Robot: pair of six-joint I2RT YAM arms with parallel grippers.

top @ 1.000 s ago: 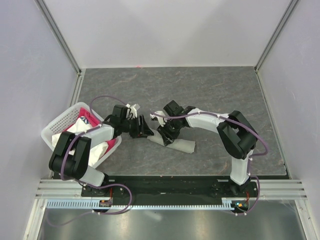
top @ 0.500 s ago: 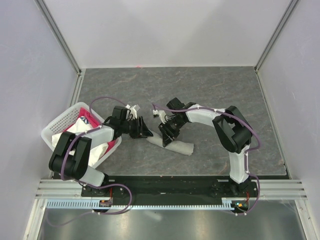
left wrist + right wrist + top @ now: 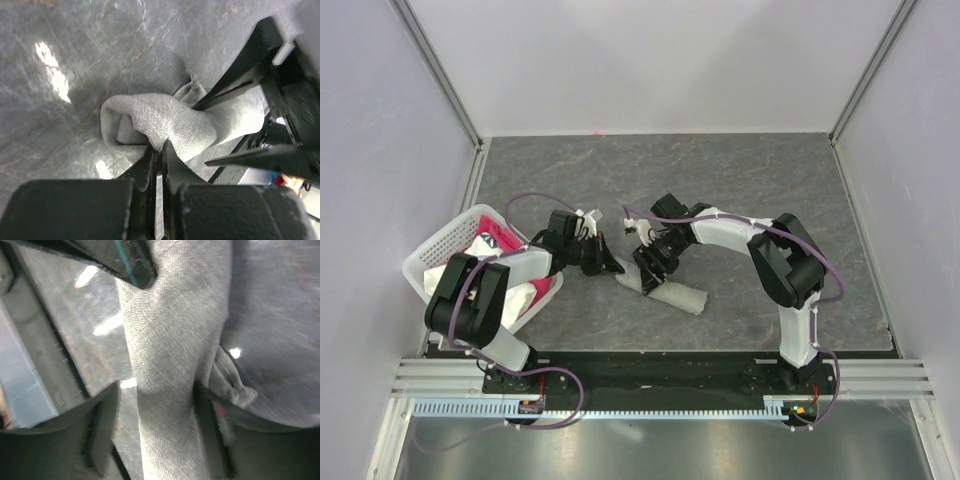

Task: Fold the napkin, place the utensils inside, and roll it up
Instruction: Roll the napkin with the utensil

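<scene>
The grey-green napkin (image 3: pixel 680 296) lies as a short roll on the dark table, just in front of both grippers. My left gripper (image 3: pixel 613 267) is at the roll's left end. In the left wrist view its jaws (image 3: pixel 160 146) are shut, with a pinch of the napkin (image 3: pixel 170 120) caught at their tips. My right gripper (image 3: pixel 648 275) reaches down over the roll. In the right wrist view it (image 3: pixel 156 390) stands open astride the napkin (image 3: pixel 170 340), the right finger against the cloth and the left one apart from it. The utensils are hidden.
A white basket (image 3: pixel 430 250) holding a pink cloth (image 3: pixel 498 238) and a white cloth (image 3: pixel 470 255) stands at the left, beside the left arm. Pale walls enclose the table on three sides.
The left gripper has closed on the end of the roll. The right gripper has turned a little over the roll and has opened around it.
</scene>
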